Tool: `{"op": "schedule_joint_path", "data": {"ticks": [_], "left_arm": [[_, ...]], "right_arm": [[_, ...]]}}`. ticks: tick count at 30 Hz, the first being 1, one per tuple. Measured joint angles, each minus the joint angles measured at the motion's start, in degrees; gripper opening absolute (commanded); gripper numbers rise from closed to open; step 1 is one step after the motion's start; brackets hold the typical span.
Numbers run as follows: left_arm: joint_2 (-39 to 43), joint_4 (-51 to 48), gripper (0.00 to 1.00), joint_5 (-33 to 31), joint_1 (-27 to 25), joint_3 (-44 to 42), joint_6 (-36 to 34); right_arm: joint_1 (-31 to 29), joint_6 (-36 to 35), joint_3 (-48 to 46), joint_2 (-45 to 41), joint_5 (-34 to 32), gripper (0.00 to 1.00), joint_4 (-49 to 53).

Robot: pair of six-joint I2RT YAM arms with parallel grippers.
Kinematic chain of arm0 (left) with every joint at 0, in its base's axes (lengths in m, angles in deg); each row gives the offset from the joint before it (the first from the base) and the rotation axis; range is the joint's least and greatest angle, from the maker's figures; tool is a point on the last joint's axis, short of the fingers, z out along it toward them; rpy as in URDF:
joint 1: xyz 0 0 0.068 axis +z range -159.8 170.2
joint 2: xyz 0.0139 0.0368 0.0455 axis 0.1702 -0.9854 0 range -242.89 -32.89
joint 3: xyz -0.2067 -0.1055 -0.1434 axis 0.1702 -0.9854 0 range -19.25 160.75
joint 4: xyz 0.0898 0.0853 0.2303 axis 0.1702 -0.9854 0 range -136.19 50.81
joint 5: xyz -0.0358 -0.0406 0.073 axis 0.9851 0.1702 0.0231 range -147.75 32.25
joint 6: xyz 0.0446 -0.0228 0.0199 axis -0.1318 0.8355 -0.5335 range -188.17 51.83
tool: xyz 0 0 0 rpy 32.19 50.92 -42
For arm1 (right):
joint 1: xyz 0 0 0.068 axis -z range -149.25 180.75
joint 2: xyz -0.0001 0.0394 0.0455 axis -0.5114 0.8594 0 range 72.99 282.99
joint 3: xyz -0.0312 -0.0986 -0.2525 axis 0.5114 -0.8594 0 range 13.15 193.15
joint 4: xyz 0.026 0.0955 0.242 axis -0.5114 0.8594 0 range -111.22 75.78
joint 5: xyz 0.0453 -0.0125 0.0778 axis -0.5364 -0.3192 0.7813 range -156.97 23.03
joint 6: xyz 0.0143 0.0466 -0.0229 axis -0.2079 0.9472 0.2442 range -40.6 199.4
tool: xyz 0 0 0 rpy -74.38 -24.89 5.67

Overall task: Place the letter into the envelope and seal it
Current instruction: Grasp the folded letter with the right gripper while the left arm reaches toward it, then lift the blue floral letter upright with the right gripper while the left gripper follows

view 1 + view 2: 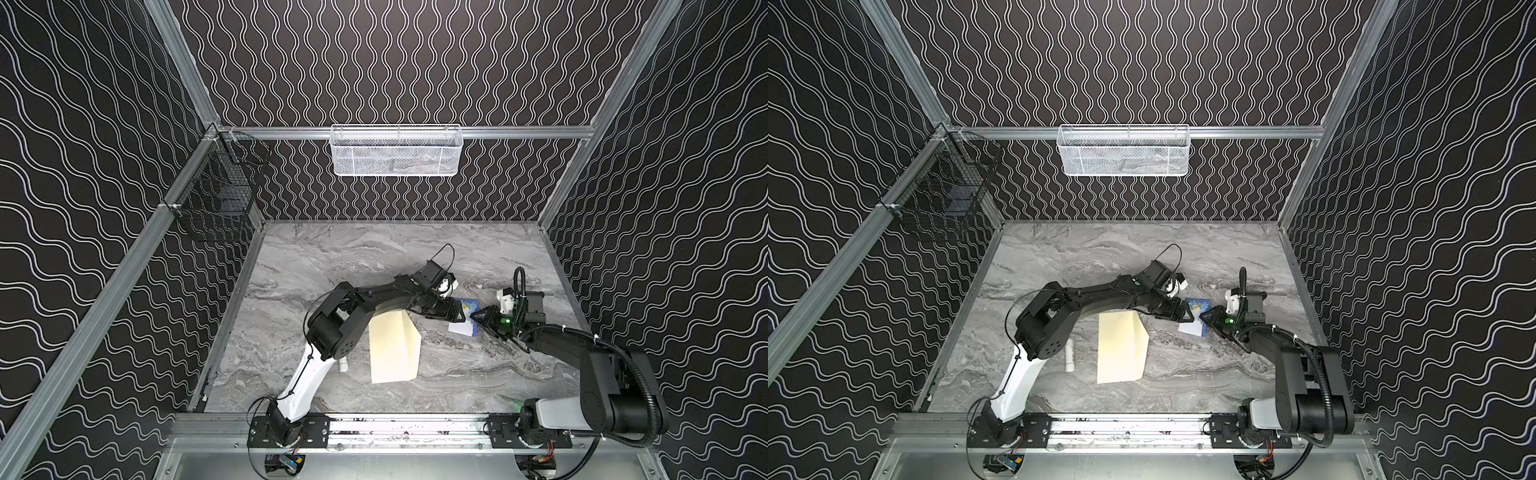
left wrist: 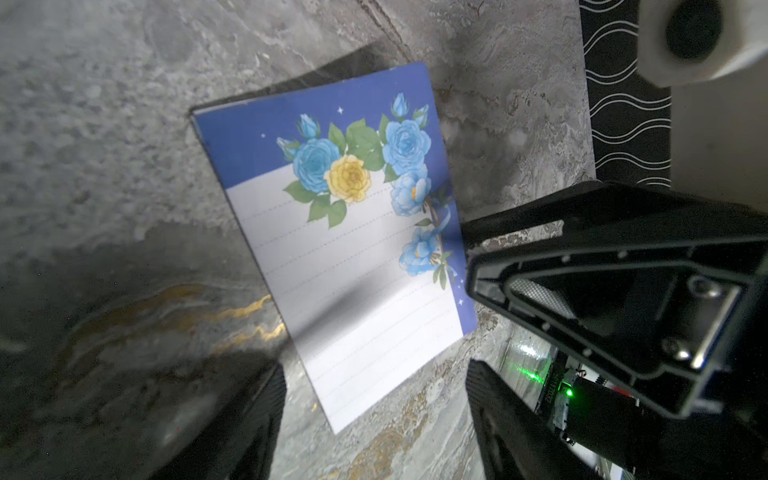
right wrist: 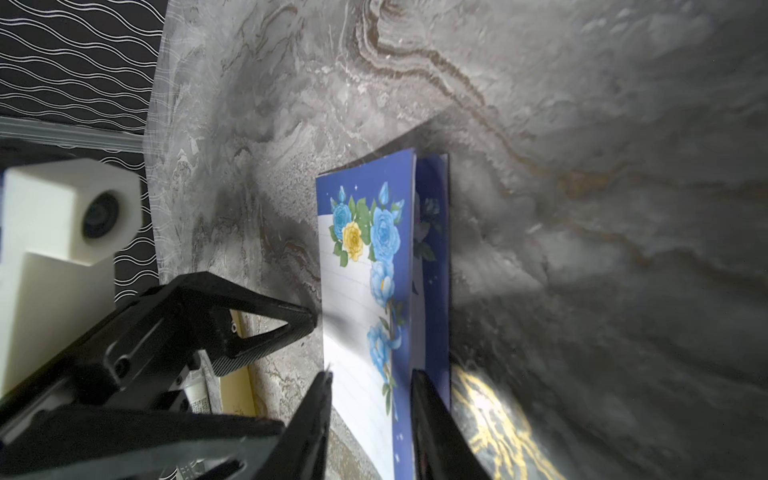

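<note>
The folded letter (image 1: 462, 328) lies on the marble table (image 1: 332, 257), right of the cream envelope (image 1: 392, 353), with its top leaf raised. The left gripper (image 2: 376, 370) stands wide open at 1 edge. The right gripper (image 3: 372, 374) has its 2 jaws narrowly apart around the flowered edge; whether they pinch it I cannot tell.

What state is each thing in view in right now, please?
envelope, flat, flap open, unsealed
letter, folded, lying outside the envelope
left end effector, open beside the letter
right end effector, open, over the letter's edge
white cylinder, lying on its side
</note>
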Motion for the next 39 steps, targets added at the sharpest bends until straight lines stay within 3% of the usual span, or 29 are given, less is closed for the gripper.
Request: {"op": "schedule_joint_path", "data": {"ticks": [24,34,39], "left_arm": [[1.55,3.3,0.72,0.9,0.09,-3.02,1.38],[9.25,4.55,0.75,1.25,2.69,-7.54,2.71],[13.97,8.31,0.75,4.55,5.05,-12.33,4.46]], "right_arm": [[0.15,1.84,-1.51,1.16,3.45,0.01,-5.57],[1.55,-1.18,-1.62,-5.53,6.47,0.0,-3.67],[1.75,-1.14,-3.96,-10.84,12.09,0.0,-5.77]]}}
